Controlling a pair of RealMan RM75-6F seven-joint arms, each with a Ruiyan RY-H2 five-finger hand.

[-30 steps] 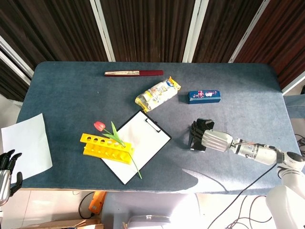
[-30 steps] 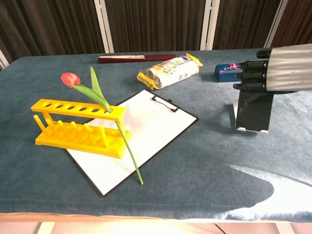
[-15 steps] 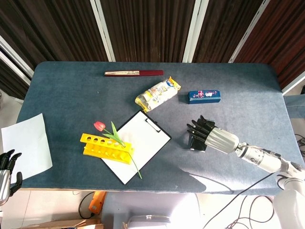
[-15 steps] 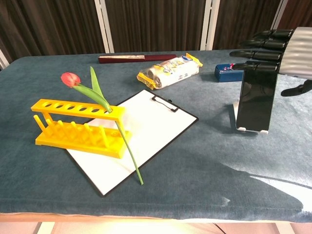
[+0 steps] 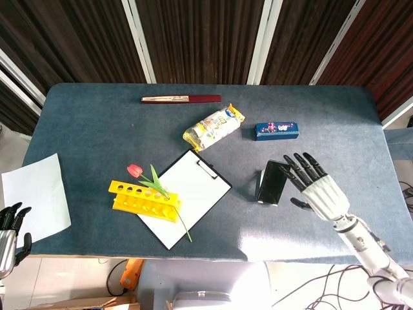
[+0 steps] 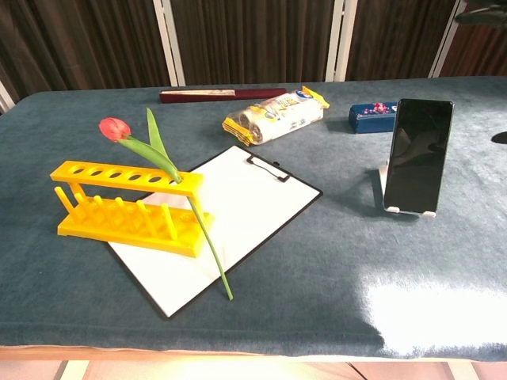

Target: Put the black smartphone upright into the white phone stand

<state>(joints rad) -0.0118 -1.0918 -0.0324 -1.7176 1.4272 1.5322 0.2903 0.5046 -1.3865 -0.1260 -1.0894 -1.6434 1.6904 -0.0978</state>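
Note:
The black smartphone (image 5: 273, 182) (image 6: 417, 155) stands upright, leaning back in the white phone stand (image 6: 409, 210), whose lip shows under its lower edge. My right hand (image 5: 318, 187) hovers just right of the phone with its fingers spread and nothing in them; in the chest view only a dark sliver of it shows at the frame's right edge. My left hand (image 5: 9, 234) hangs beyond the table's near left corner, fingers apart and holding nothing.
A clipboard (image 5: 187, 194) lies mid-table, with a yellow tube rack (image 5: 144, 201) holding a red tulip (image 5: 135, 170) at its left. Behind the phone sit a blue box (image 5: 276, 130), a snack packet (image 5: 213, 127) and a dark red case (image 5: 181, 99). White paper (image 5: 37, 194) overhangs the left edge.
My right hand has let go of the phone's top, lifted, and drawn back to the right with fingers spread. The phone stays upright in the stand. The left hand is still.

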